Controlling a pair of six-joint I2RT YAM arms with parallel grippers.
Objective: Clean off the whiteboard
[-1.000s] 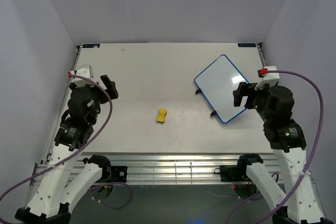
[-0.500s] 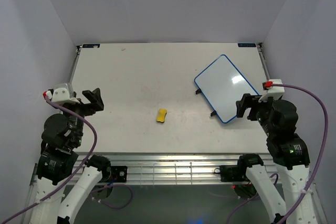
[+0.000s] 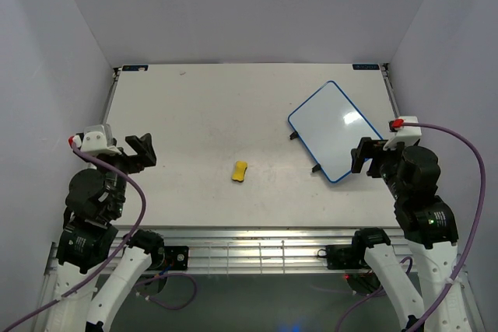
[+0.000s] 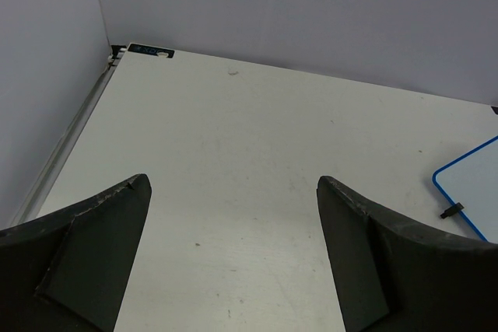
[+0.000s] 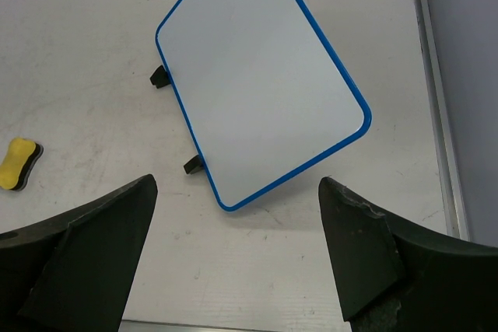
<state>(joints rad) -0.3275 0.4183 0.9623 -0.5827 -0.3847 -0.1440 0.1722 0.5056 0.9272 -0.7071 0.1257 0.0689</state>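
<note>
Both arms have drawn back toward 6 o'clock since a second ago, the left one farthest. I see the whiteboard at 2 o'clock on the table: a smooth white rectangle with rounded corners, a thin blue rim and small black feet along its 8 o'clock edge. A peanut-shaped yellow sponge sits just 6 o'clock of centre. The tabletop is matte off-white and lightly scuffed, boxed in by plain pale walls. The left gripper and the right gripper both stand wide apart, holding nothing.

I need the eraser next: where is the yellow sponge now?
In the top view the sponge lies on the table, centre front, left of the whiteboard.
</note>
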